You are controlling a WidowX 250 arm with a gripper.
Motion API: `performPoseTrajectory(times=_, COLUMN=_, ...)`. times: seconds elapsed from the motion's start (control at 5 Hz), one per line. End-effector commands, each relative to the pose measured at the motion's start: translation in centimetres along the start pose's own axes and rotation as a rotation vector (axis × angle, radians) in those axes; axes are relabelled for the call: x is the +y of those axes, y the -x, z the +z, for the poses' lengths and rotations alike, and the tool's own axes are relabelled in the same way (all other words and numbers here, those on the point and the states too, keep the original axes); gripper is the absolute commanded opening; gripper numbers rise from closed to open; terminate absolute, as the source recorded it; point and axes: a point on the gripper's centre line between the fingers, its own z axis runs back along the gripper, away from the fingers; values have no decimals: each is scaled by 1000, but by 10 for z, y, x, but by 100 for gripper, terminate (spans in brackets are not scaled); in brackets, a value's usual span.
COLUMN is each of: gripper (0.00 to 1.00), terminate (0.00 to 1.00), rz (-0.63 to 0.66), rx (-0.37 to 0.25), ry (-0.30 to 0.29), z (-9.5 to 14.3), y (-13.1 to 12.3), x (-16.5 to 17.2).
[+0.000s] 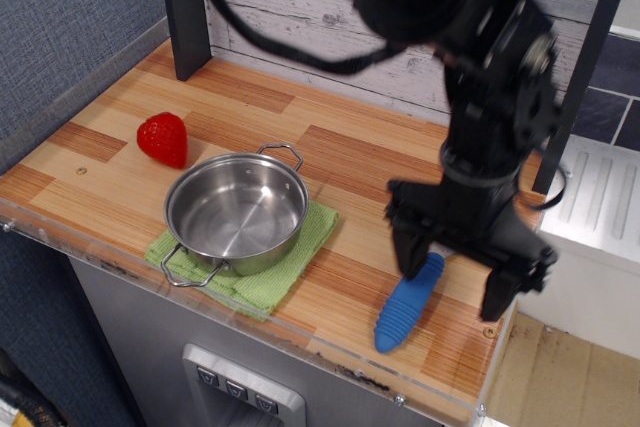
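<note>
My black gripper point(455, 285) hangs over the right part of the wooden counter, jaws spread wide and open. Its left finger point(410, 252) touches or hides the upper end of a blue ribbed object point(405, 309) lying near the front edge. Nothing is held between the fingers. A steel pot point(236, 211) with two handles rests on a green cloth point(292, 269) at the centre left. A red strawberry point(164, 139) lies behind and left of the pot.
The wooden counter point(340, 157) has a clear acrylic lip along its front. A dark post point(185, 12) stands at the back left, with a whitewashed plank wall behind. A white ribbed surface point(600, 207) adjoins the right side.
</note>
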Motion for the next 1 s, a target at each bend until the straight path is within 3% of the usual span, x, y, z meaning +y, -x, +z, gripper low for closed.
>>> performPoseTrajectory(times=0.0, gripper=100, terminate=0, rz=23, rx=26, ry=-8, z=-24, y=-1, x=0)
performPoseTrajectory(times=0.4, gripper=100, terminate=0, rz=-21, rx=41, ry=-22, z=-18, y=1, x=2)
performPoseTrajectory(times=0.6, gripper=0, terminate=0, rz=-42, rx=46, ry=-31, z=-20, y=3, x=2)
performPoseTrajectory(times=0.8, gripper=0, terminate=0, rz=-82, rx=66, ry=-19, z=-19, y=3, x=3)
